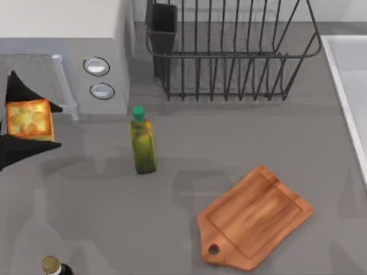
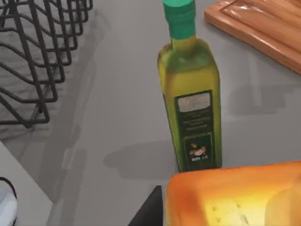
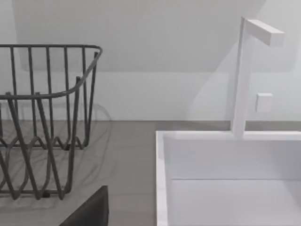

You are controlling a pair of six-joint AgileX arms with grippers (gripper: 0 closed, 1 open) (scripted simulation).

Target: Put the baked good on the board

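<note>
Left gripper (image 1: 26, 120) at the far left of the top view, in front of the microwave (image 1: 69, 51), jaws clenched on the baked good (image 1: 28, 119). The pastry is held up off the surface (image 1: 229, 143), black fingers on both sides of it. In the left wrist view the baked good (image 2: 235, 195) sits close to the camera, orange crust with a yellow centre, a dark finger (image 2: 148, 212) against its edge.

Bottle (image 1: 142, 143), green cap, yellow-green, stands upright on the surface just right of the held pastry, between it and the board (image 1: 255, 220). Left wrist view shows the same bottle (image 2: 190, 94) with the board (image 2: 263, 28) behind it.

Board lies flat at the right-centre front of the surface, turned diagonally, handle with the round hole pointing toward the front-left. Nothing on it. Well apart from the baked good.

Wire dish rack (image 1: 229, 51) at the back centre, dark cup (image 1: 163, 28) in its left corner. Sink (image 1: 350, 91) at the right edge. Another bottle top (image 1: 53, 265) at the front-left edge.

Right wrist view: rack (image 3: 47, 117), sink (image 3: 225, 174), white faucet (image 3: 244, 75); right arm's jaws, cannot tell.
</note>
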